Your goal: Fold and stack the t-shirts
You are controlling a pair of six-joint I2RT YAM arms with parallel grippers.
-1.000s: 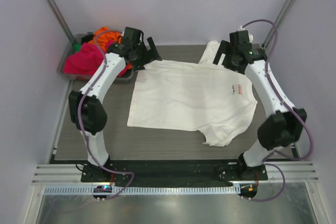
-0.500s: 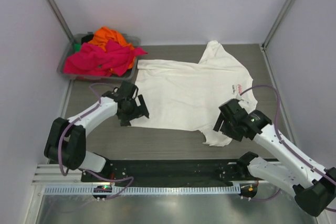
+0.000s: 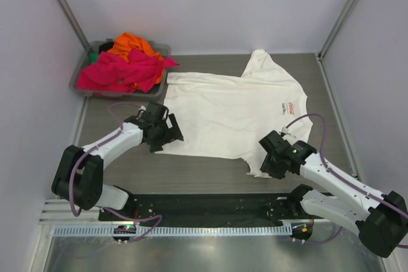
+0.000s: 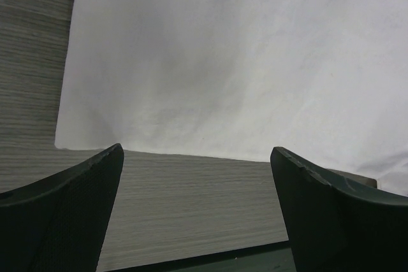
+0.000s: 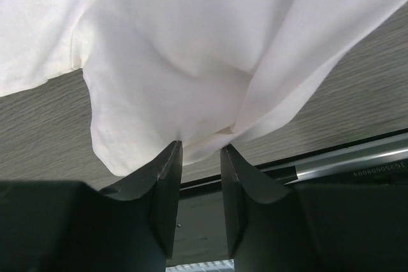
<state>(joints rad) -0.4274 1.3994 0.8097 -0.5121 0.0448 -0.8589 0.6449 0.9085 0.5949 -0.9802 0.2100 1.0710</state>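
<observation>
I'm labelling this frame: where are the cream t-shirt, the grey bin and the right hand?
cream t-shirt (image 3: pixel 223 116), top view, middle of its body.
grey bin (image 3: pixel 162 48), top view, far right rim corner.
right hand (image 5: pixel 201 147), right wrist view, midway between its fingertips.

White arms (image 3: pixel 116 141); dark fingers (image 4: pixel 57 211); purple cables (image 3: pixel 306 115)

A grey plastic bin (image 3: pixel 83 70) is set at the far left corner of a grey wood-grain table (image 3: pixel 191 170), which is enclosed by pale lilac walls (image 3: pixel 210 4) and edged nearest the camera by a black base plate (image 3: pixel 210 205) and ribbed aluminium rails (image 3: pixel 210 229).
</observation>
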